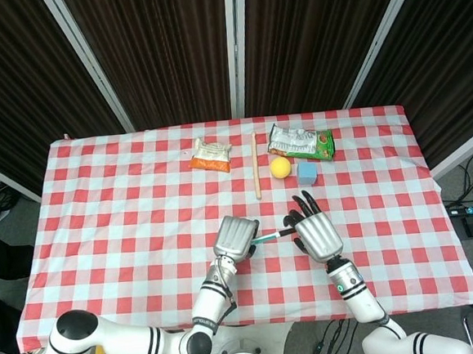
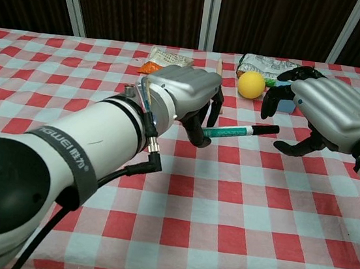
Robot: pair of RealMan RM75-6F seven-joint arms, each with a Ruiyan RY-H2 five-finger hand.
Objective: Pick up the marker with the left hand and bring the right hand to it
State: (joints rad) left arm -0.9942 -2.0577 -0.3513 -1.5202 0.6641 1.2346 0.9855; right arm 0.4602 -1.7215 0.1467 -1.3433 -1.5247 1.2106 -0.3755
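**A:** status on the hands?

**B:** My left hand [image 2: 188,96] has its fingers curled over the teal end of the marker [image 2: 239,130], gripping it. Marker is off the cloth, roughly level, black cap end sticking out toward my right hand.

**A:** and the right?

**B:** My right hand [image 2: 330,113] is just beside the cap end, fingers spread and arched, thumb [image 2: 295,146] below, holding nothing. Marker tip sits between its fingers and thumb in the chest view. Can't tell if anything touches it. Head view shows the same: left hand [image 1: 235,237], marker [image 1: 272,236], right hand [image 1: 315,233] in a row, tip right at my right fingers.

**A:** what's past the hands?

**B:** Beyond my right hand: blue cube [image 1: 307,172], mostly hidden behind it in the chest view, yellow ball [image 2: 251,84] just left of the cube, green snack bag [image 1: 301,141] behind both. Beyond my left hand: wooden stick [image 1: 255,166] lying front to back, and an orange-and-white packet [image 1: 210,154] further out to its left. All on the red-checked tablecloth [image 2: 237,200].
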